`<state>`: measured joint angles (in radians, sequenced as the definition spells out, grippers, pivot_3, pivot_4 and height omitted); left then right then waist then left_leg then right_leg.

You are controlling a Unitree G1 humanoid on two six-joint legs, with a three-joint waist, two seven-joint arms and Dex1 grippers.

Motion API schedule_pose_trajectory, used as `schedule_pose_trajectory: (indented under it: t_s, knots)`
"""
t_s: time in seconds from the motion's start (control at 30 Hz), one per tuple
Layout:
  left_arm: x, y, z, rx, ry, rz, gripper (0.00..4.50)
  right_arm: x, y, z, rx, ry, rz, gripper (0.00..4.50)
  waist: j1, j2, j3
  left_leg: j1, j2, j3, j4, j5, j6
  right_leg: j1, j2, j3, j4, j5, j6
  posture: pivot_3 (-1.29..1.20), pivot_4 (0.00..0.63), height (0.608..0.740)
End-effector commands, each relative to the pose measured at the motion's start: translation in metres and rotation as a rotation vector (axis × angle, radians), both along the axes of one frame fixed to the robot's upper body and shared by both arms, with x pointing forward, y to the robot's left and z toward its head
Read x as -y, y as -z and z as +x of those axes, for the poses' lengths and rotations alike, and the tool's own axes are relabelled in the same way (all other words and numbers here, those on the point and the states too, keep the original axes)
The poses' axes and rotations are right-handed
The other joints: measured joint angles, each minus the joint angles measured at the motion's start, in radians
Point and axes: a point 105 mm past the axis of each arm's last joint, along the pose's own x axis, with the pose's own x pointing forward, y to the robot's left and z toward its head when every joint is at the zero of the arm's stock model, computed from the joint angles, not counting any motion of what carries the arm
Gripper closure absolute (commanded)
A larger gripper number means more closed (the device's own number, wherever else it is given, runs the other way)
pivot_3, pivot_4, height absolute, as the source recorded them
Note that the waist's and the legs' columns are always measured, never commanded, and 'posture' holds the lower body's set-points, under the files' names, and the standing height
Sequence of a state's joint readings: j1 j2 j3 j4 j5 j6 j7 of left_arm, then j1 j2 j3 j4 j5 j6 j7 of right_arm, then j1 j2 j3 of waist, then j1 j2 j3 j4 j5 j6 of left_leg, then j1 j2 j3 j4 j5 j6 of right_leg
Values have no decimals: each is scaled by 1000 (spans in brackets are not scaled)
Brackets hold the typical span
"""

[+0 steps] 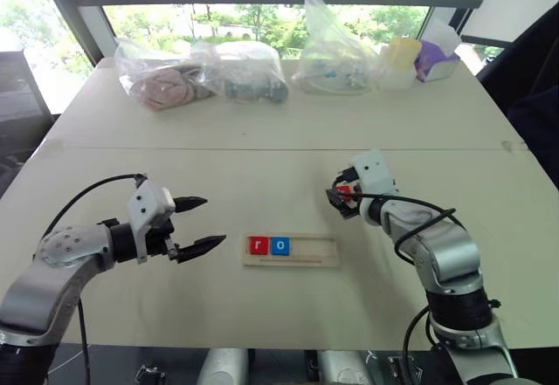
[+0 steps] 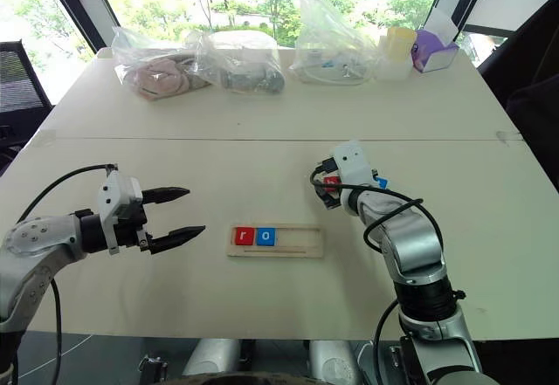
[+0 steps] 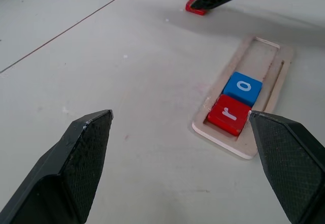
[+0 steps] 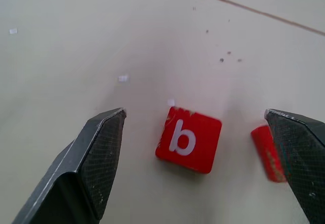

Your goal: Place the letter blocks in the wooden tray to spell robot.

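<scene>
The tray (image 1: pixel 291 251) lies flat near the middle of the pale surface (image 1: pixel 262 132), its long side running 9 to 3 o'clock. Two blocks sit in its slot at the 9 o'clock end, touching each other: a red r block (image 1: pixel 258 245) outermost, then a blue o block (image 1: pixel 279 246). The rest of the slot is bare wood.

The left gripper (image 1: pixel 203 224) hovers at the tray's 9 o'clock side, pointing toward it, its fingers (image 3: pixel 81 163) spread wide with nothing between them.

The right gripper (image 4: pixel 195 153) hangs at about 1 o'clock from the tray, tilted down at the surface. Its fingers (image 4: pixel 96 153) stand wide apart, holding nothing. Between them, lying flat on the surface and touching neither finger, is a red b block (image 4: pixel 188 139). Just beside it lies another red block (image 4: pixel 268 153), partly hidden by a finger; its letter cannot be read.

Along the far edge, at 12 o'clock, are clear plastic bags (image 1: pixel 244 71) and a purple box (image 1: pixel 434 60).
</scene>
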<state>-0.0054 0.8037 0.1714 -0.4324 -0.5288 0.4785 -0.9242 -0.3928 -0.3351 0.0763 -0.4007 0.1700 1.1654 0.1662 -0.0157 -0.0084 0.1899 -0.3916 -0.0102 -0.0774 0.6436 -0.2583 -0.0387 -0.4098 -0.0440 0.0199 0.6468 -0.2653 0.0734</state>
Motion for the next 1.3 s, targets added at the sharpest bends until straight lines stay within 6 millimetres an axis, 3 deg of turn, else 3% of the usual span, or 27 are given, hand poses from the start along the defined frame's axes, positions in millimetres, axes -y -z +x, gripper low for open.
schedule_pose_trajectory:
  t_s: [0.03,0.53,0.63,0.8,0.93,1.03,1.3]
  knots:
    - [6,-10,0,35,15,11,0,-5,-8,-4,32,-14,10,65,0,0,0,0,0,0,0,0,0,0,0,0,0,0,0,0,150,740]
    - [18,-16,1,46,3,-3,0,-9,10,1,-72,38,84,65,-5,0,0,0,0,1,0,0,0,0,1,-1,1,0,0,0,150,740]
    - [19,-15,0,46,-5,-11,0,-8,12,3,-92,61,98,833,-4,0,0,1,1,0,0,0,0,0,1,-1,1,0,0,0,150,740]
    - [20,-12,0,41,-21,-23,0,-10,12,6,-90,60,80,3363,-5,0,0,1,1,1,0,0,0,0,1,0,0,0,0,0,150,740]
    - [24,-11,1,36,-20,-33,0,-7,11,1,-93,35,50,3359,-4,0,0,1,1,1,0,0,0,0,1,0,0,0,0,0,150,740]
    - [26,-9,-2,25,-5,-43,0,8,9,-10,-100,48,18,3359,2,0,0,0,0,1,0,0,0,0,1,-1,0,0,0,0,150,740]
    - [28,-2,-7,2,75,-23,0,48,-1,-61,-162,151,10,3359,3,0,0,0,0,0,0,0,0,0,0,-1,-1,-1,1,0,150,740]
